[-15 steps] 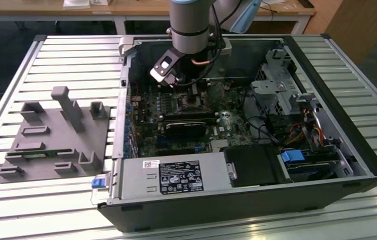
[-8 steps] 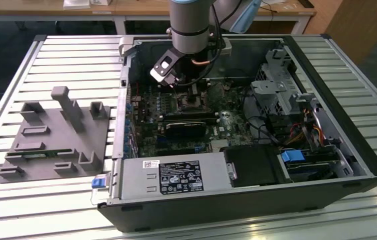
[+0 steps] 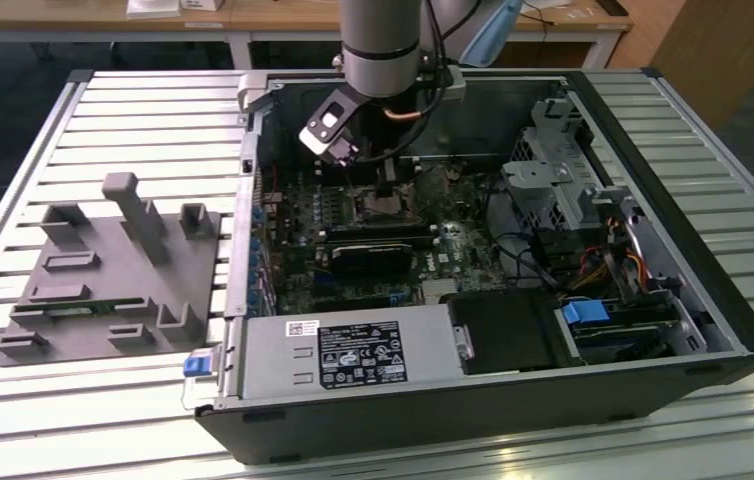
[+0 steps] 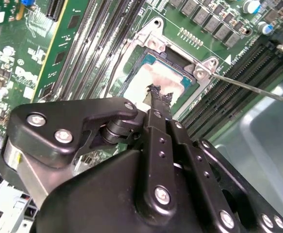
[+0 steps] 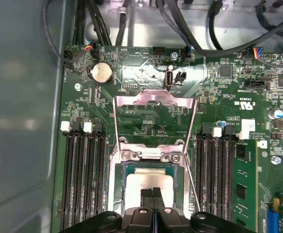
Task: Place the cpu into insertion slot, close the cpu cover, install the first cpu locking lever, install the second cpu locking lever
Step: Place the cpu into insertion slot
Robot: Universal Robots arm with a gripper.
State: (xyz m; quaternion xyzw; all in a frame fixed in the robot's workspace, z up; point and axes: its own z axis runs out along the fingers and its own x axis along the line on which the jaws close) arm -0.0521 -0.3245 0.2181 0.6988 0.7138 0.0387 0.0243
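The cpu [image 5: 140, 180], silver-topped with a whitish smear, lies in the insertion slot [image 5: 116, 180] on the green motherboard. The cpu cover [image 5: 153, 100] stands swung open beyond the slot, its square window showing the board behind. A thin wire locking lever [image 5: 192, 182] runs along one side of the slot; in the second wrist view it [image 4: 250, 88] sticks out free. My gripper [image 5: 153, 194] hangs just over the cpu's top, its black fingers pressed together with nothing between them. It shows too in the second wrist view [image 4: 159, 94] and in the exterior view [image 3: 384, 185], inside the open computer case.
Long black memory slots [image 5: 83, 179] flank the socket, with a green memory module [image 5: 243, 179] on one side. A coin battery [image 5: 101, 73] and cables [image 5: 199, 29] lie beyond the cover. A grey fixture [image 3: 110, 270] sits at the exterior view's left, outside the case.
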